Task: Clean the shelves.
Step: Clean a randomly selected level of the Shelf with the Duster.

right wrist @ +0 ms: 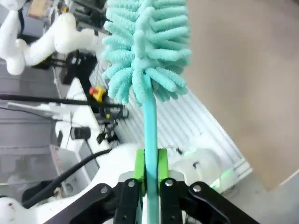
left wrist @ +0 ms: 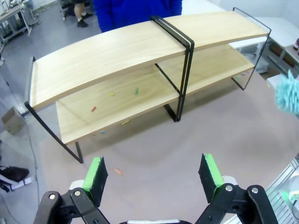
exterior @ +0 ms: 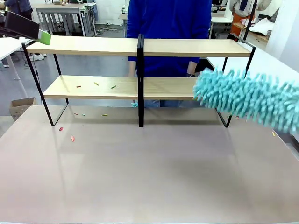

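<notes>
right gripper (right wrist: 149, 179) clamped on teal duster (exterior: 247, 98); its head is at the right end of the shelves (exterior: 187, 46), scraps (exterior: 96, 84) lie leftward along the lower board (exterior: 163, 87). left gripper (left wrist: 154, 175) jaws apart.

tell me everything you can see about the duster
The duster has a fluffy teal head of soft chenille-like strands on a thin teal stem, plastic by the look. The right hand is shut on the stem, with green pads on either side. The head hangs in the air above the table, nearly level, its tip toward the lower right end of the shelves. The left wrist view shows a gap between them.
</notes>
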Controlling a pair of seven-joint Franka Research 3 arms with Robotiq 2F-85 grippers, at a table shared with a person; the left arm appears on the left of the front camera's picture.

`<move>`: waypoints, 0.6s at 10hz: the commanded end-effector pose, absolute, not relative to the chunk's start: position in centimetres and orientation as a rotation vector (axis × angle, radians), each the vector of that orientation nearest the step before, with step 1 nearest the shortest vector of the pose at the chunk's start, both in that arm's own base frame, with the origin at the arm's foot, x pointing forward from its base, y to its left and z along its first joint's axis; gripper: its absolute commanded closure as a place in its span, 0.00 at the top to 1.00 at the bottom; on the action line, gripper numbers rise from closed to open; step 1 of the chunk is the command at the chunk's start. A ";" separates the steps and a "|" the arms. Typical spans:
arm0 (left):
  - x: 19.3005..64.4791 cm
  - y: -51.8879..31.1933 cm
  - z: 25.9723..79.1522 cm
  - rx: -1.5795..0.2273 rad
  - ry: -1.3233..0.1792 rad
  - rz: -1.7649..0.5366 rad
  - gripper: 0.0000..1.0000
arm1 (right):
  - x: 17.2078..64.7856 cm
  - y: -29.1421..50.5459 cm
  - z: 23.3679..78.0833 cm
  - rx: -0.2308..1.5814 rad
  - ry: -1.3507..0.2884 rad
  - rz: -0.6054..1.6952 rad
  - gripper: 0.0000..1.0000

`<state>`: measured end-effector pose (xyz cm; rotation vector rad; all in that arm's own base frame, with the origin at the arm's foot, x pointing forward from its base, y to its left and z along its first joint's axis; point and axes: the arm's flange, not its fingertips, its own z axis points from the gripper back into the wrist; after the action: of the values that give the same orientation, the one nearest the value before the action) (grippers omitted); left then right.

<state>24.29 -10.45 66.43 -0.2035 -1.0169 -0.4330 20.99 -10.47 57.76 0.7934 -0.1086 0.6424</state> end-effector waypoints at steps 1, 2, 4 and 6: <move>24.2 -10.4 66.5 -0.206 -1.019 -0.432 1.00 | 20.6 -11.0 58.5 0.819 -0.204 0.638 0.12; 24.2 -10.4 66.5 -0.206 -1.019 -0.432 1.00 | 21.0 -10.5 57.8 0.793 -0.109 0.642 0.12; 24.2 -10.4 66.5 -0.206 -1.019 -0.432 1.00 | 24.3 -7.4 56.7 0.731 -0.146 0.568 0.12; 24.2 -10.4 66.5 -0.206 -1.019 -0.432 1.00 | 28.3 -4.2 55.1 0.639 -0.191 0.410 0.12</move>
<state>24.28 -10.46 66.43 -0.2034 -1.0171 -0.4331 26.18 -6.59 55.99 0.6771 -0.1665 0.5051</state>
